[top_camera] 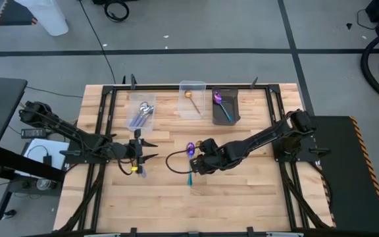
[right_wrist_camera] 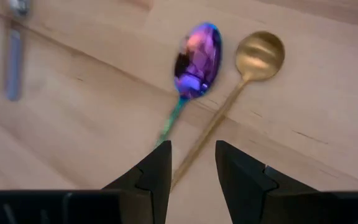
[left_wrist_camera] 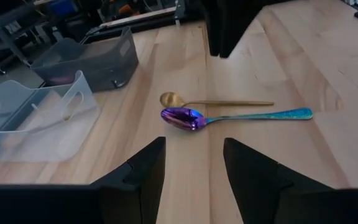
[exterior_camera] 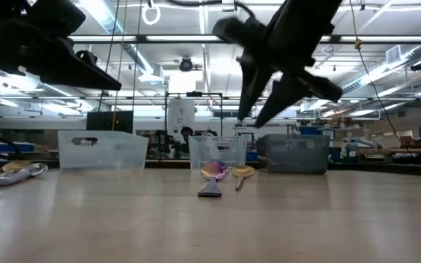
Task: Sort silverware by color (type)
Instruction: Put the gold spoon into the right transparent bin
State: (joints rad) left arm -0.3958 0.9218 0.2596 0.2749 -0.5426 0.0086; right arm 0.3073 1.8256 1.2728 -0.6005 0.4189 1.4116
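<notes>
Table center, near edge first: iridescent spoon (right_wrist_camera: 197, 59) and gold spoon (right_wrist_camera: 261, 53) lie side by side, flat on the wood table (top_camera: 242, 197). Iridescent one has a purple-blue bowl and teal handle; gold one is slim, matte, round bowl. Bowls sit just beside each other, handles nearly parallel.

Right gripper (top_camera: 199, 161) hangs over the two handles, empty, fingers apart with the gold handle showing in the gap in the right wrist view. Low view shows it clear above the table, not touching.

Left gripper (top_camera: 140, 150) at about 9 o'clock of the pair, also empty, fingers spread. Its wrist view looks across at both spoons full length; the right wrist view cuts the handles off.

The low view shows a silver spoon (exterior_camera: 20, 174) lying on the table at far left.

Farther back, 12 o'clock: three bins in a row. Left clear bin (top_camera: 131, 105) holds silver spoons (top_camera: 143, 115). Middle clear bin (top_camera: 193, 85) holds one gold spoon (top_camera: 191, 97). Dark bin (top_camera: 234, 108) holds one iridescent spoon (top_camera: 221, 104). Bin contents are readable only from the high view.
</notes>
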